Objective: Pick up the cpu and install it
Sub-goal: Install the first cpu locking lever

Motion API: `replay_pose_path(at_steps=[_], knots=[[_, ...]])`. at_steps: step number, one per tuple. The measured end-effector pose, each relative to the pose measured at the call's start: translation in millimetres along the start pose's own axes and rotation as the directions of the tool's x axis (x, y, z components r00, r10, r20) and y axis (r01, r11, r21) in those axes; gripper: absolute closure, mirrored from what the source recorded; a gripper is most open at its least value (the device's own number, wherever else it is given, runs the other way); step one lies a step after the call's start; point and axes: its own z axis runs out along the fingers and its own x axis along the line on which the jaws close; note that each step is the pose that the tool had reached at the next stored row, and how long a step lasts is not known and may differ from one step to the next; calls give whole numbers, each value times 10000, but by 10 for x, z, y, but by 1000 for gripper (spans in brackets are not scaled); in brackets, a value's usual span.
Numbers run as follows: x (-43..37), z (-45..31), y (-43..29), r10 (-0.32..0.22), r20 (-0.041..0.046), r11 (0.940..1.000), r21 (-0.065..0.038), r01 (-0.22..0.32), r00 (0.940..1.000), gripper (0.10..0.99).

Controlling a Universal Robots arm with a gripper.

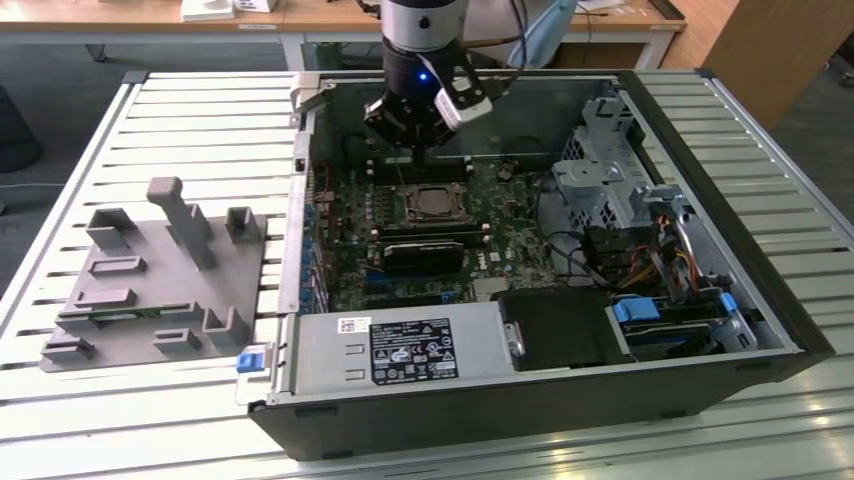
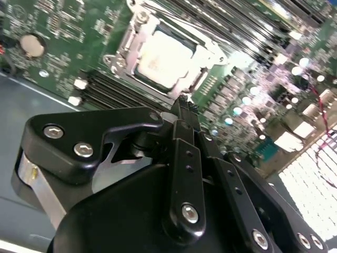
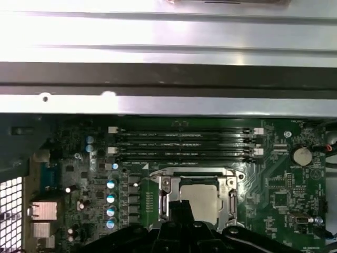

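Cpu [image 2: 162, 59] already lies in motherboard socket [image 3: 197, 195] inside open computer case [image 1: 747, 330] — placement looks done. Gripper [image 2: 184, 108] hovers just above socket edge, fingers drawn together, holding nothing. Socket frame appears unlatched — not certain.

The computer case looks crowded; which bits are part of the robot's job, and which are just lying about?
Part of the job:
- cpu, seated in the socket
- gripper, above the motherboard

Just lying about:
- grey holder beside the case
- power supply
- blue-tabbed drive bay
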Motion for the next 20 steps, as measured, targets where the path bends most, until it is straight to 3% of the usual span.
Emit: replay_pose_path(at_steps=[7, 20], knots=[[170, -2, -2, 0, 0, 10000, 1, 0, 10000, 980], [396, -2, -4, 0, 0, 10000, 0, 0, 10000, 980]])
